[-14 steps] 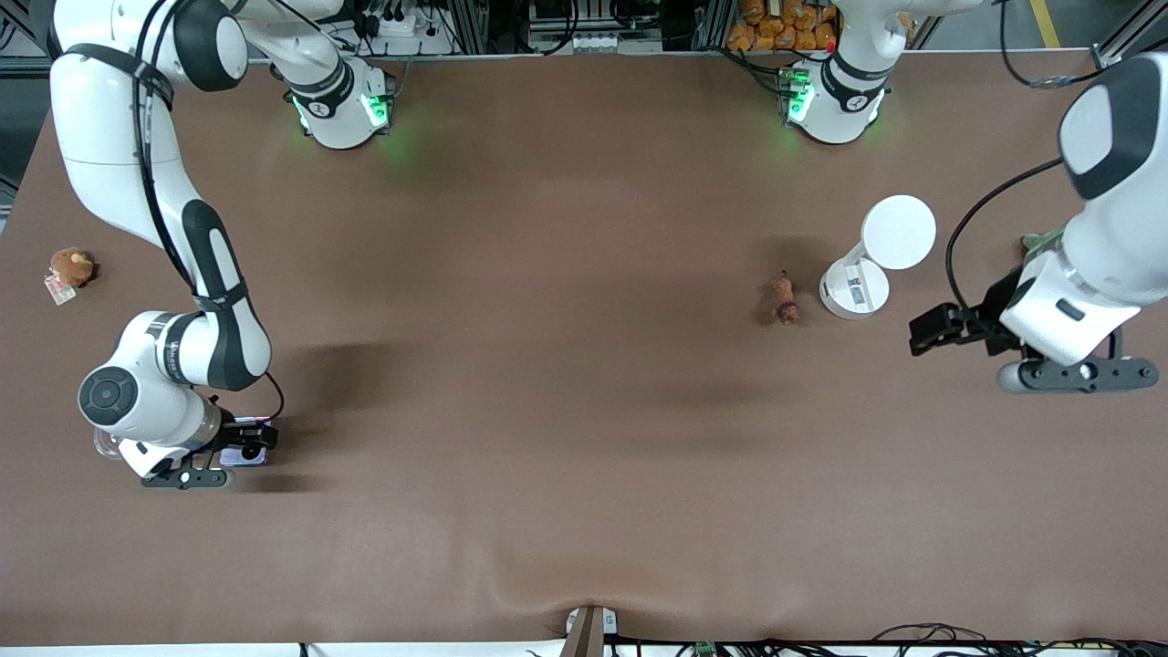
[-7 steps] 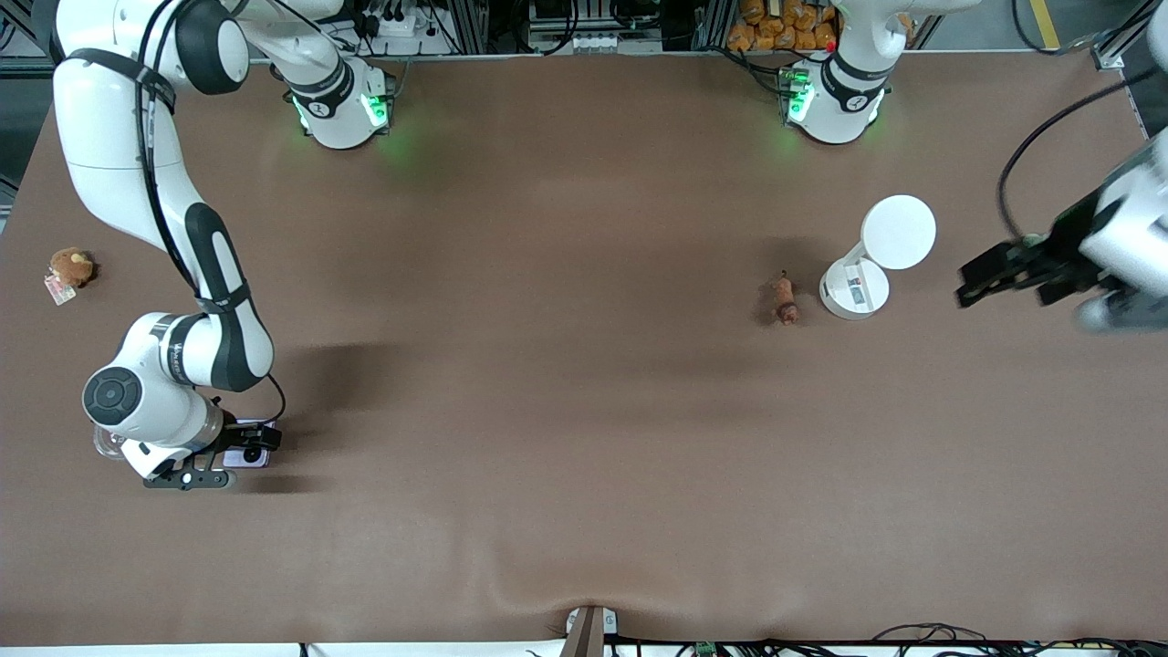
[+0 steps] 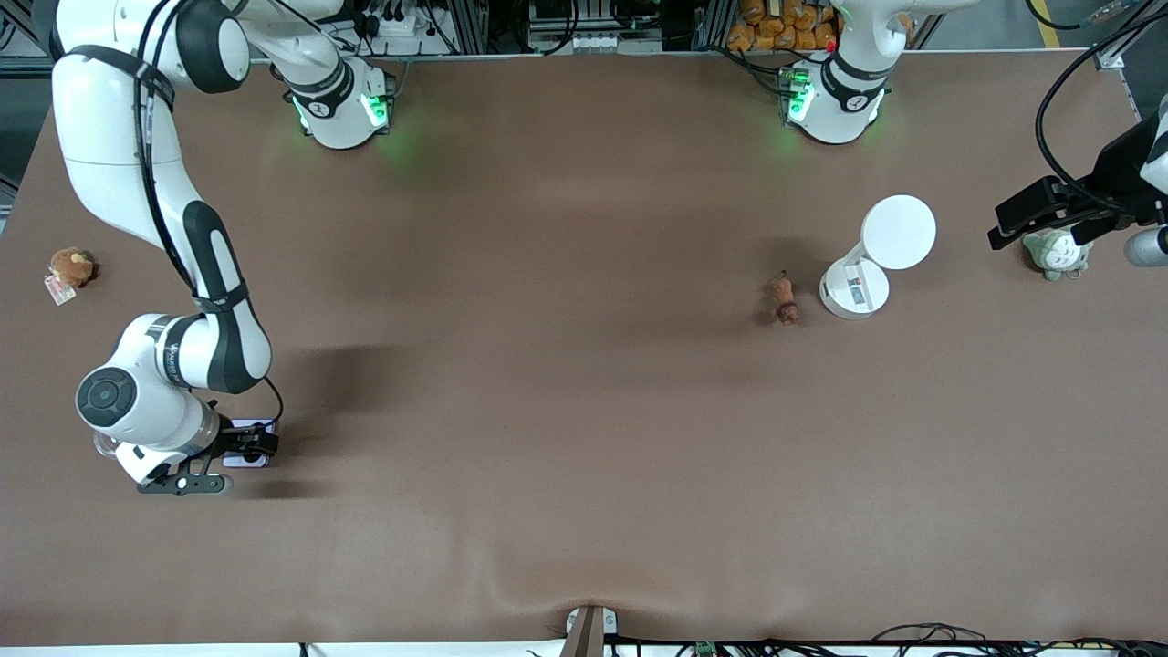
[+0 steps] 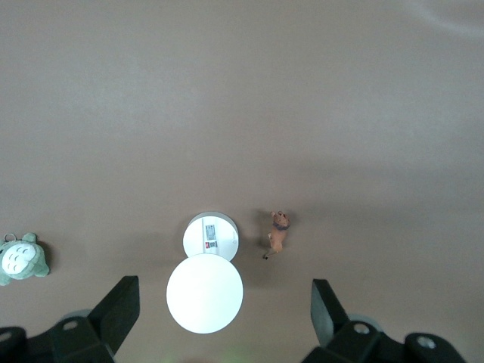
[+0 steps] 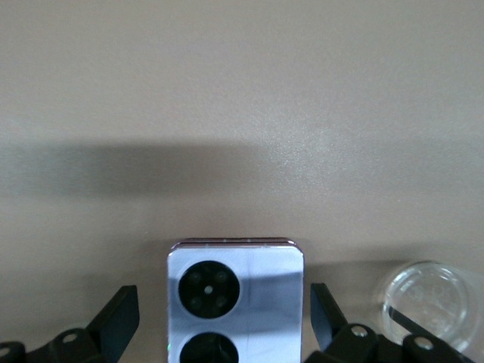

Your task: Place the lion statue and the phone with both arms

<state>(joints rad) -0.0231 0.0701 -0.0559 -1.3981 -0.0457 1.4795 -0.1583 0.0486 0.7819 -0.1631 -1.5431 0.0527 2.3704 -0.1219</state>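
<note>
Brown table (image 3: 566,383) with phone (image 3: 245,431), lion statue (image 3: 784,300)

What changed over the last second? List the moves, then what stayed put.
The left gripper swung up and away toward its own end of the table, uncovering the grey-green plush. It holds nothing, jaws open. The right gripper barely shifted, open around the phone. The lion statue, white stand and brown plush stayed put.

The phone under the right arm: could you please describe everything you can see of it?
The phone is a small, nearly square folded handset with a glossy, pale lilac, reflective face bearing two round black camera circles. It lies flat on the brown table, toward the right arm's end. The right gripper is open, one finger on each side of it; contact cannot be made out. A clear round cup lies beside it, apart.
</note>
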